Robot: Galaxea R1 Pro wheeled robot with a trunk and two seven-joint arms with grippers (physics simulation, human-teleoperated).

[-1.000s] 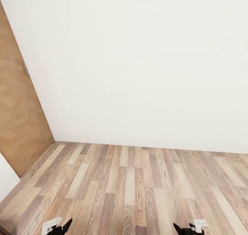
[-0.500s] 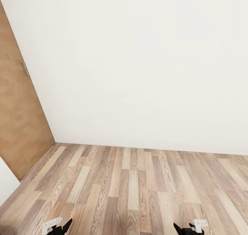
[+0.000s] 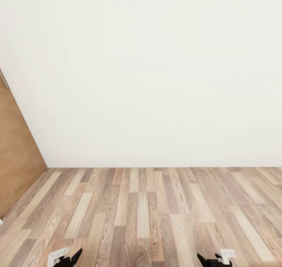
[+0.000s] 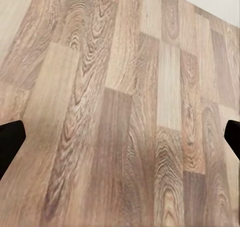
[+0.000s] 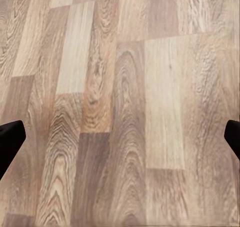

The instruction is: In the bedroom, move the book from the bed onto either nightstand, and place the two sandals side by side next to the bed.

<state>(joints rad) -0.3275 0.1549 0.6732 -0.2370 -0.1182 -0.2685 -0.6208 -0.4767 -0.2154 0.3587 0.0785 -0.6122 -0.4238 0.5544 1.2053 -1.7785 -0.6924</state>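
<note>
Both fingers spread wide — empty, wood-plank floor, white wall, brown door.

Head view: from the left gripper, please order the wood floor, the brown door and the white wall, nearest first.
From the left gripper, at the bottom left:
1. Wood floor, directly beneath and ahead of it.
2. Brown door, on the left edge, beyond the near planks.
3. White wall, across the back, behind the floor's far edge.
</note>
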